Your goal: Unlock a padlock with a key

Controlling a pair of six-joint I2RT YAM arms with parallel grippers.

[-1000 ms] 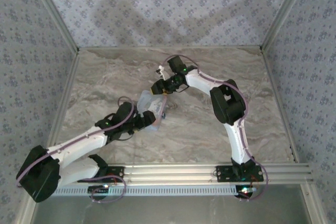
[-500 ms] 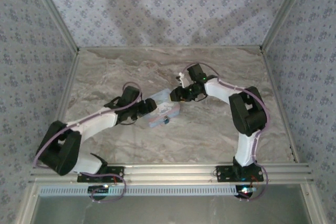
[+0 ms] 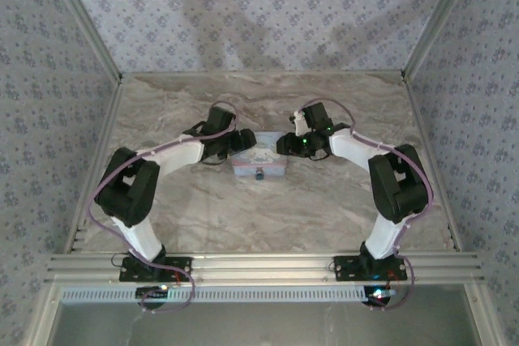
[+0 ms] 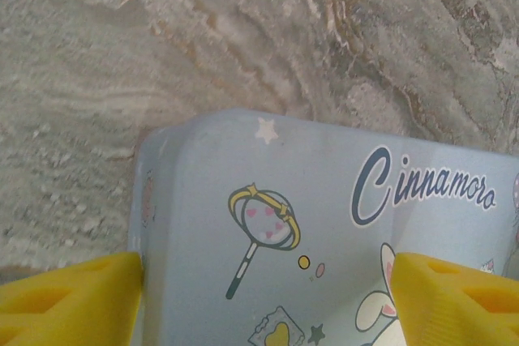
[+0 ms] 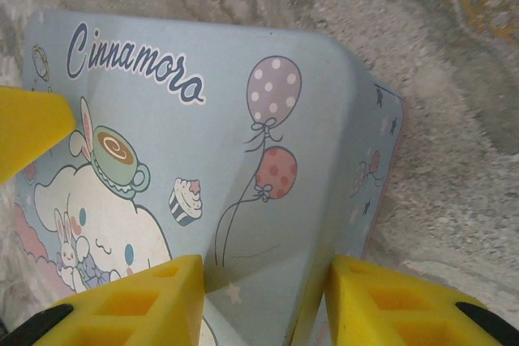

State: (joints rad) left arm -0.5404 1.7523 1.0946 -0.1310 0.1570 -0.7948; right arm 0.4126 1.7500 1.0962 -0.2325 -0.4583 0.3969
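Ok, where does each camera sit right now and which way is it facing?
Top external: above and behind the bases, looking down on the table; both arms show, left gripper and right gripper at opposite ends of the tin, padlock at its near edge.
Left wrist: on the left wrist, looking down on the lid; its yellow fingers at the bottom corners.
Right wrist: on the right wrist, looking down on the tin's balloon end; its fingers at the bottom.
Shared: both wrist views catch the lid's Cinnamoro lettering.

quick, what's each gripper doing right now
left gripper: open, fingers wide apart over the light-blue rectangular cartoon tin
right gripper: fingers astride the tin's end, grip cannot be told
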